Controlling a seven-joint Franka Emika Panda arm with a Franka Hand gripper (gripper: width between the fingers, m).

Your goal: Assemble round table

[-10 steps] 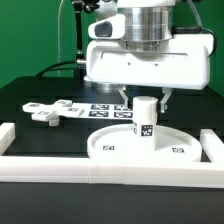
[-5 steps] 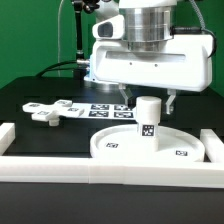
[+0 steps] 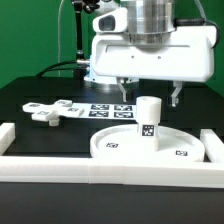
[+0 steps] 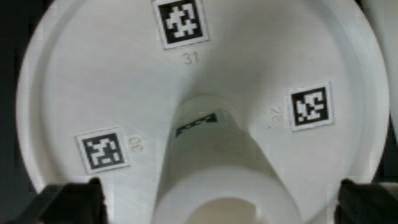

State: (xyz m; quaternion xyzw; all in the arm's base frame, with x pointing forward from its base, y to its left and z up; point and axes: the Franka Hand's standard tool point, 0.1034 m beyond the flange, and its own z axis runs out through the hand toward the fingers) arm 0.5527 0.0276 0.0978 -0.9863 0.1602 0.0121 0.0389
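The leg (image 3: pixel 148 116) hides the middle of the disc (image 3: pixel 176 138), under the spread gripper (image 3: pixel 150 93).

White boxy tool (image 3: pixel 149 94) housing, silver cylindrical wrist (image 3: pixel 150 18), thin grey fingers (image 3: pixel 122 91), black cables (image 3: pixel 78 35)

Gripper (image 3: pixel 150 95) has gone up relative to the short cylinder leg (image 3: pixel 148 119). A second ago its fingertips hung down beside the leg's top; now they sit a little higher, but still slightly below the top. The finger (image 3: pixel 177 96) on the exterior view's right has moved farther out from the leg, so the jaws stand wider. The white wrist housing (image 3: pixel 150 55) has also risen above the leg and shifted slightly toward the exterior view's right.
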